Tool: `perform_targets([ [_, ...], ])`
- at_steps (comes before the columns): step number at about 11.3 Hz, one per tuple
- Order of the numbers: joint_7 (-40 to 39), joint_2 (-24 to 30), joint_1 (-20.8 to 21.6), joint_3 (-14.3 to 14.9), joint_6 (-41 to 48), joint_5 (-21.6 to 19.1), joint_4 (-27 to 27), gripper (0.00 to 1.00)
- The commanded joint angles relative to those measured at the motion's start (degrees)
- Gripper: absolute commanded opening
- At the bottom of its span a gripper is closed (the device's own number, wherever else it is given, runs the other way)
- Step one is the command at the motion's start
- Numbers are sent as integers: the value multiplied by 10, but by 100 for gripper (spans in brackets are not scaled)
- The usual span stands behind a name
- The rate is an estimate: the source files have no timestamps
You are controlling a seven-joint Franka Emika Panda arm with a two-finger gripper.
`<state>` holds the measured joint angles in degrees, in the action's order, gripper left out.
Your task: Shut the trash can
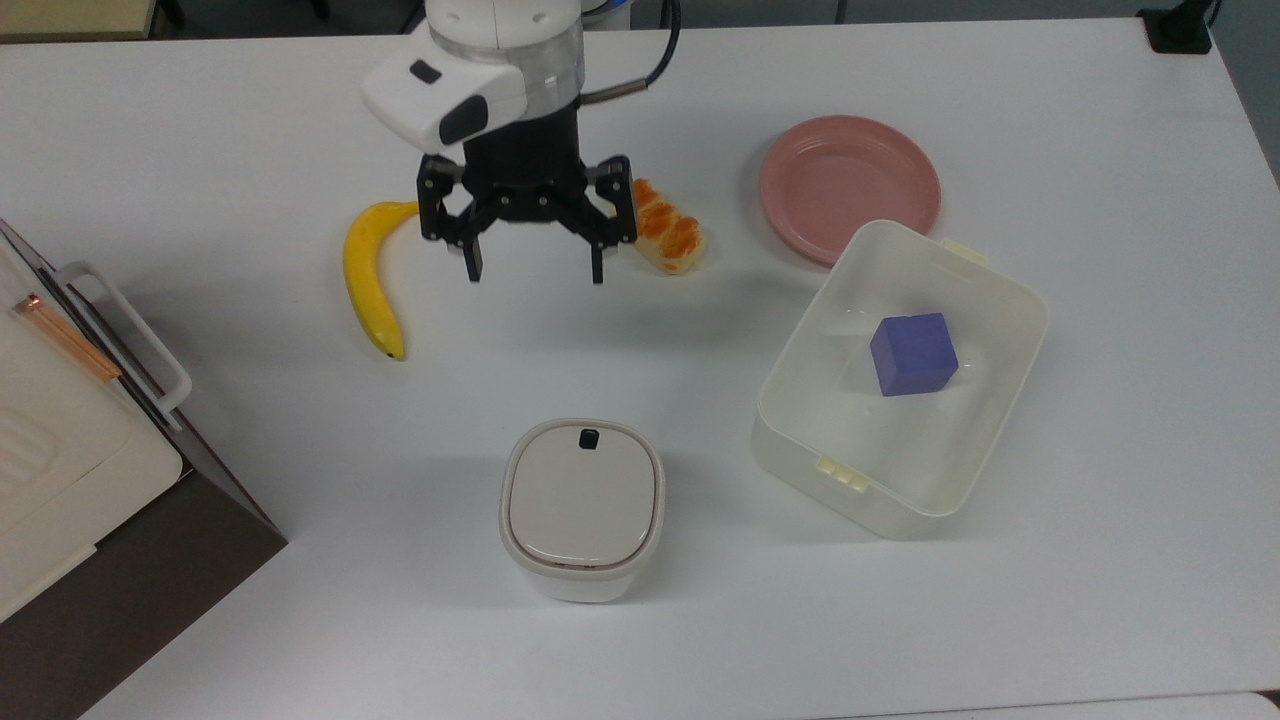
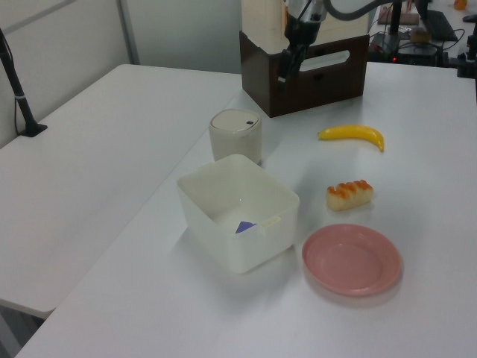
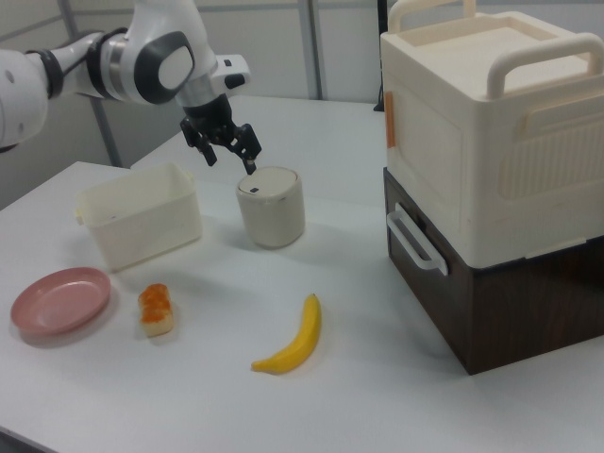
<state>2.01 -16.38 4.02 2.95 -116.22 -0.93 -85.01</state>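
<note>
Well, from where I sit the trash can (image 1: 583, 510) stands upright on the white table (image 1: 200, 120), near the middle, with its beige lid (image 1: 583, 495) lying flat inside the rim and the small black button (image 1: 589, 436) showing at the far edge in the top view. I see no gap between lid and body, so I judge the closing done, or very nearly.

My gripper (image 1: 534, 274) hangs above the table, well apart from the can, between the banana (image 1: 366, 278) and the bread roll (image 1: 668, 238) in the top view. Its fingers are spread wide and hold nothing.

As for handling, the can looks like thin, light plastic: stiff enough to take a push, but I expect it to slide or tip on the smooth tabletop if pressed off-centre. If I had to seat the lid more firmly, I would press straight down with a fingertip on the middle of the lid, or toward the edge away from the button, and keep clear of the button itself, which probably releases the latch. Gripping the rounded body from the sides seems unwise; the walls look glossy and may slip.

The translucent tub (image 1: 790, 390) holding the blue cube (image 1: 912, 353) sits to the top view's right of the can, and the pink plate (image 1: 848, 185) lies beyond it.
</note>
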Motion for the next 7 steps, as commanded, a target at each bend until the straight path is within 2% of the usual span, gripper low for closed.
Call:
perform_targets([
  [1, 8, 49, -2, 5, 70, -9, -21, 100],
  [7, 7, 120, -22, 4, 179, -19, -24, 100],
])
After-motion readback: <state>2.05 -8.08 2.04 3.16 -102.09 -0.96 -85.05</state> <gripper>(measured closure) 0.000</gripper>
